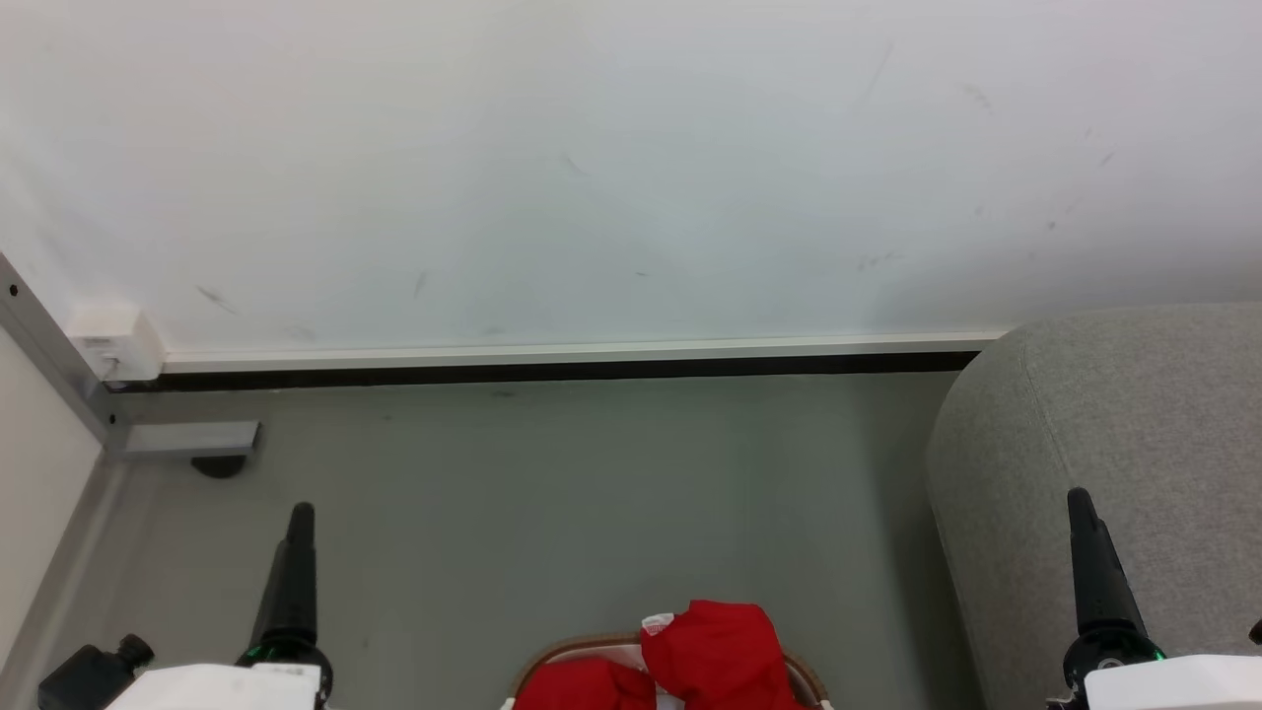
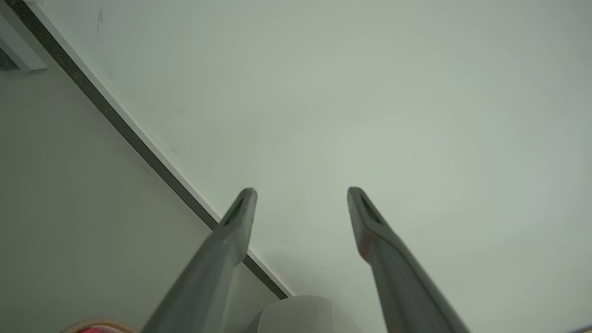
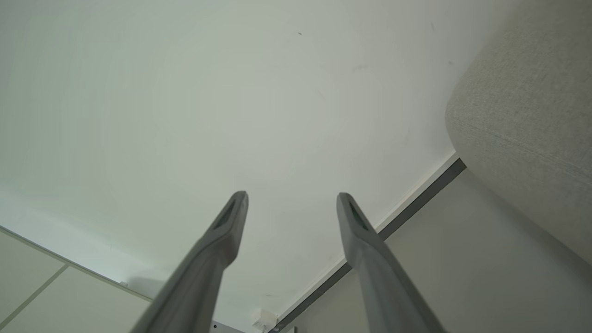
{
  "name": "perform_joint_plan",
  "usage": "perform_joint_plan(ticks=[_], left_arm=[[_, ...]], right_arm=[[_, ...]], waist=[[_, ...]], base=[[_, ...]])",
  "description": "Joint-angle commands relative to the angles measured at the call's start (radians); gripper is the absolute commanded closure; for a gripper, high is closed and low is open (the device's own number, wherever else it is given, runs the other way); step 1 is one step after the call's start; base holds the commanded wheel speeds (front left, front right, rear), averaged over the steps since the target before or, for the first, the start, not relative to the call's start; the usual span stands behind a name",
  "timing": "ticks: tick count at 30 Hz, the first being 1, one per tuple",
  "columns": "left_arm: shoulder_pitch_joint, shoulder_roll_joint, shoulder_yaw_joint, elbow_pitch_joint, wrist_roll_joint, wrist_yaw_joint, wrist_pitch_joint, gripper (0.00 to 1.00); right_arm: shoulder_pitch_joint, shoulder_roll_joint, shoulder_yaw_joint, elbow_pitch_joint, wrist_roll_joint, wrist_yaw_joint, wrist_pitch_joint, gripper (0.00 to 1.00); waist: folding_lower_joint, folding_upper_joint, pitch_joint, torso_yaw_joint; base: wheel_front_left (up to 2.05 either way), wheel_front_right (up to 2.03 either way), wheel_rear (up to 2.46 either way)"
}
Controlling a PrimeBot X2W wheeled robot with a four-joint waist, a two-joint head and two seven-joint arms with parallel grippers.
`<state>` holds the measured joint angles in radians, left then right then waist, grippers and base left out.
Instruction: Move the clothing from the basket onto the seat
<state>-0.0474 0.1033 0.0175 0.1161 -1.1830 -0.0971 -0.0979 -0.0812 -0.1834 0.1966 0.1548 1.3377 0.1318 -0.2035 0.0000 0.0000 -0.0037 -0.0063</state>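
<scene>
- My left gripper hung over the smooth grey floor. Its two long, tapered dark fingers were spread well apart, holding and touching nothing.
- At the bottom middle of the head view I saw the basket between my arms, showing a curved tan-brown rim.
- The clothing lay bunched inside it: soft bright red fabric in rumpled folds, heaped above the rim, with a small white patch near the top.
- The seat stood to the right of the basket and apart from it, in light-grey woven upholstery with a rounded corner.
- My right gripper hovered over the seat, fingers likewise parted, empty and clear of the fabric.
</scene>
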Motion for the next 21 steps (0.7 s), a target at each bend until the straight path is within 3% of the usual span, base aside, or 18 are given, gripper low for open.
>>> perform_joint_plan(ticks=[1,21], left_arm=[[-0.003,0.005,0.006,-0.019,0.058,-0.006,-0.011,0.0],[0.017,0.009,0.008,-0.027,0.508,-0.016,-0.059,0.0]], right_arm=[[-0.022,0.002,-0.01,-0.013,-0.06,-0.001,-0.004,0.0],[-0.025,0.042,-0.053,0.041,-0.554,-0.001,-0.021,0.0]], waist=[[0.0,0.0,0.0,-0.001],[0.0,0.0,-0.007,-0.01]], base=[[0.0,0.0,0.0],[0.0,0.0,0.0]])
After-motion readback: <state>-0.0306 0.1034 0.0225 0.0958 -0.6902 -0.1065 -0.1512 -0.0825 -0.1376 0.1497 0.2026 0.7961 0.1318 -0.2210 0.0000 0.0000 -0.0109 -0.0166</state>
